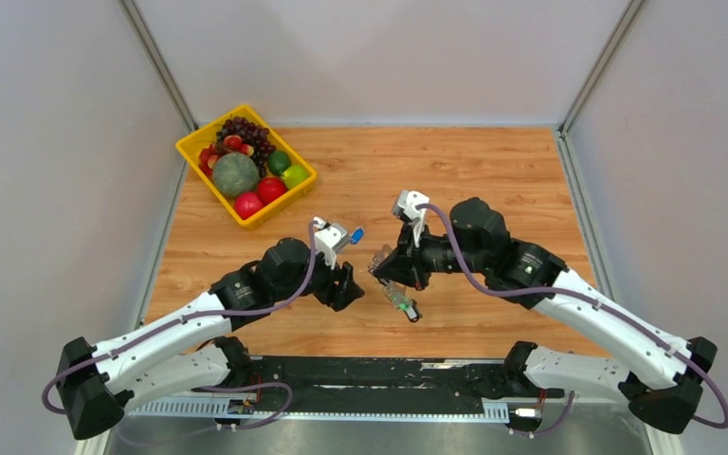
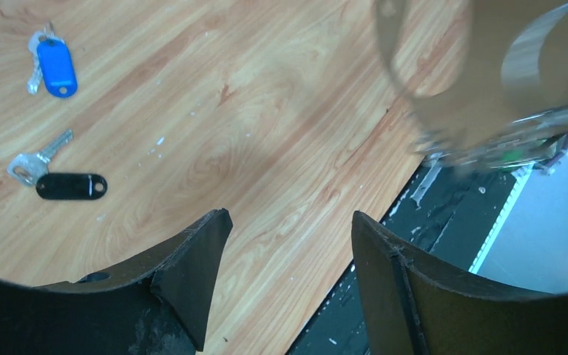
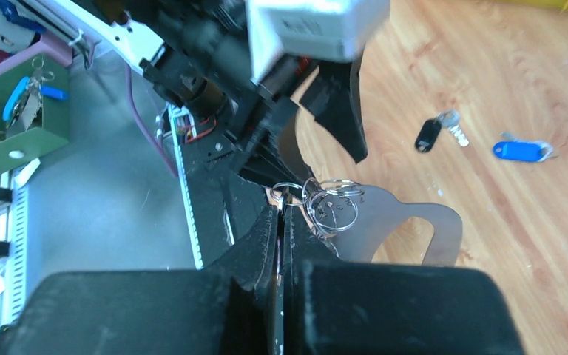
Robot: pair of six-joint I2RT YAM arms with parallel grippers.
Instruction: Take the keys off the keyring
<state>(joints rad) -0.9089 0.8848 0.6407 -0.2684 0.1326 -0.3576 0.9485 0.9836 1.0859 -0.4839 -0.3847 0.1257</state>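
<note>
**Ana:** Keyring (image 3: 331,207), where is it?

**Ben:** Up off the wood, near the middle of the table (image 1: 493,171). The right gripper (image 3: 281,211) pinches its thin wire loops, fingers squeezed tight together.

**Ana:** And the left gripper (image 2: 290,217)?

**Ben:** Its black fingers (image 2: 192,270) stand wide apart and hold nothing. It is just left of the ring.

**Ana:** What hangs on the ring?

**Ben:** A flat shiny plate (image 3: 407,225) with a hole, and some keys (image 1: 400,301) with a bit of green.

**Ana:** Any loose ones?

**Ben:** Two. The blue-tag key (image 2: 53,66) and the black-tag key (image 2: 70,186) lie flat on the stripy wood near the left gripper. Both tags look smooth and rounded.
</note>
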